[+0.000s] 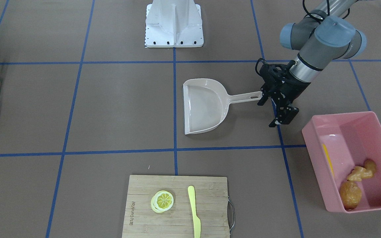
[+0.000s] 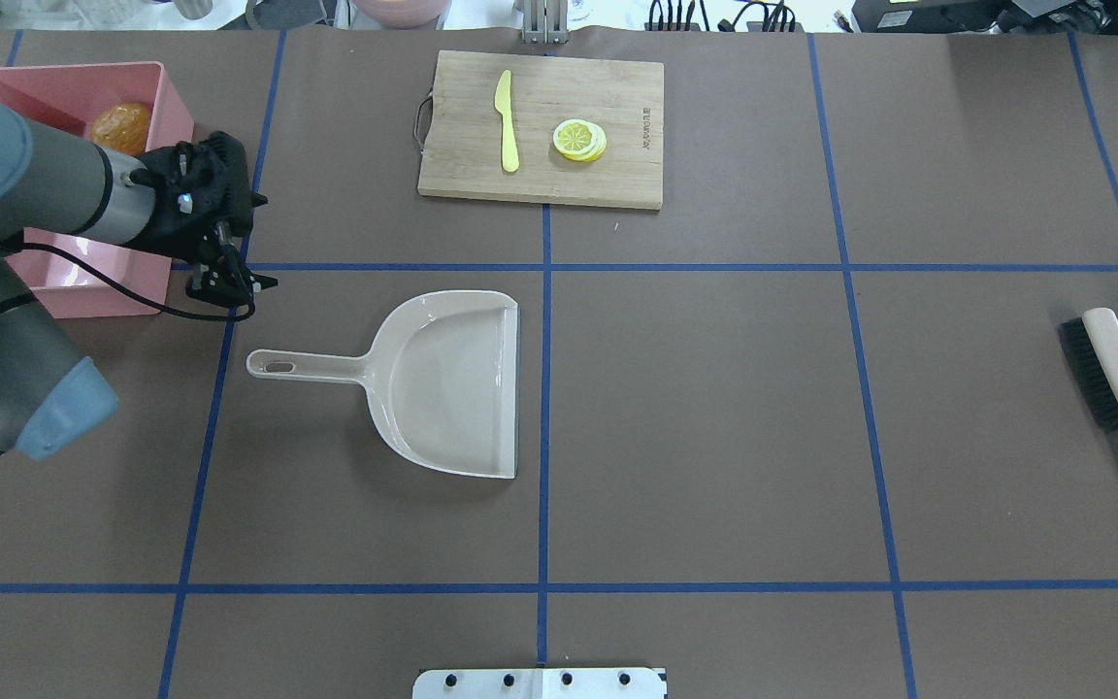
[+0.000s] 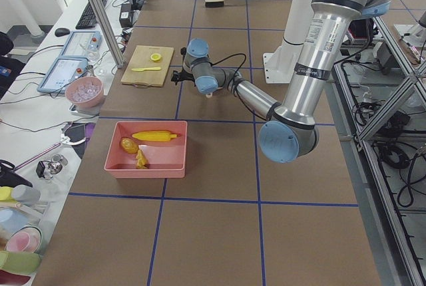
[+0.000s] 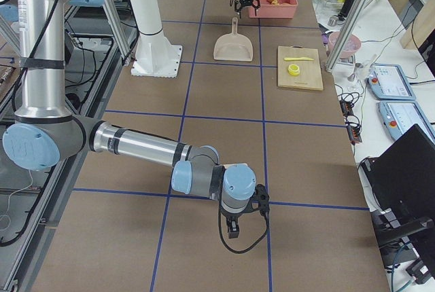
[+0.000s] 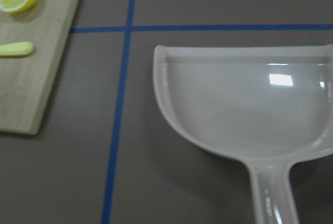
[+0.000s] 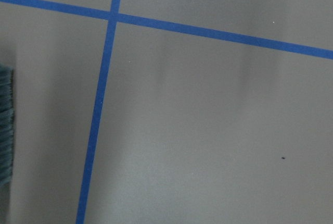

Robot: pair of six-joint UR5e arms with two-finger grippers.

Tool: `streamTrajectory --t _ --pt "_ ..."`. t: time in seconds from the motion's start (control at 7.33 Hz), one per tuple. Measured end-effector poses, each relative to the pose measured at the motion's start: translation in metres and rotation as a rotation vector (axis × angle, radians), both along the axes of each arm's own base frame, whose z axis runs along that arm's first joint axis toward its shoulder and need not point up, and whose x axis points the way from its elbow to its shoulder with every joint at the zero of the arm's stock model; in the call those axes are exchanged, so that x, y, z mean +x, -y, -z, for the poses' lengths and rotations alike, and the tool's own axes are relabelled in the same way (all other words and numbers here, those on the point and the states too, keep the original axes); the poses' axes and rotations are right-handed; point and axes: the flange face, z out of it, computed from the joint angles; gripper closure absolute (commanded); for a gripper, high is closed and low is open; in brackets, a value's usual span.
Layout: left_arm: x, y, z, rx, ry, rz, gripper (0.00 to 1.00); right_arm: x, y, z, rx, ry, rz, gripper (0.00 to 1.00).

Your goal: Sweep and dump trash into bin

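The trash lies inside the pink bin (image 1: 339, 116): a yellow corn cob (image 1: 327, 159) along one wall, a tan ginger root (image 1: 361, 172) and a brown-orange potato (image 1: 350, 195). The side view shows the same three pieces in the bin (image 3: 143, 169). My left gripper (image 1: 270, 110) hangs open and empty just past the handle end of the beige dustpan (image 1: 203, 105), between the dustpan and the bin. The left wrist view looks down on the dustpan (image 5: 244, 104), which holds nothing. My right gripper (image 4: 231, 227) shows only in the right side view, low over the table, and it is open and empty.
A beige brush (image 2: 1112, 374) with black bristles lies at the table's right end; its bristles (image 6: 4, 120) edge the right wrist view. A wooden cutting board (image 1: 177, 221) carries a lemon slice (image 1: 162, 201) and a yellow knife (image 1: 194, 211). The white robot base (image 1: 174, 26) stands mid-table.
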Motion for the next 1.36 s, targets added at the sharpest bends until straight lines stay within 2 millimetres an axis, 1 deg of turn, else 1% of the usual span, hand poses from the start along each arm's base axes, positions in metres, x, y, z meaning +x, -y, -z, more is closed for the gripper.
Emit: streamTrajectory --t 0.14,0.27,0.41,0.55,0.82,0.96,1.09,1.23,1.36 --pt "-0.028 0.013 -0.014 -0.063 0.009 0.085 0.02 0.000 -0.001 -0.001 -0.002 0.002 -0.001 0.00" --pt "-0.067 0.022 -0.041 -0.149 0.017 0.178 0.02 -0.001 -0.003 -0.002 -0.005 0.005 -0.001 0.00" --pt "-0.110 0.025 -0.075 -0.236 0.029 0.268 0.02 -0.001 -0.004 -0.003 -0.007 0.010 -0.002 0.00" --pt "-0.153 0.021 -0.111 -0.322 0.039 0.345 0.02 -0.001 -0.005 -0.003 -0.009 0.014 -0.002 0.00" --pt "-0.239 0.009 -0.179 -0.509 0.009 0.413 0.02 -0.001 -0.005 -0.003 -0.008 0.017 -0.002 0.00" --pt "-0.272 0.002 -0.208 -0.585 -0.015 0.432 0.02 -0.001 -0.004 -0.002 -0.005 0.016 0.000 0.00" --pt "-0.295 -0.011 -0.232 -0.646 -0.029 0.449 0.02 -0.001 -0.004 -0.002 -0.003 0.017 0.001 0.00" --pt "-0.311 -0.022 -0.251 -0.692 -0.033 0.470 0.02 -0.001 -0.004 -0.002 -0.002 0.016 0.002 0.00" --pt "-0.324 -0.030 -0.264 -0.723 -0.037 0.493 0.02 -0.002 -0.003 -0.001 0.000 0.019 0.002 0.00"
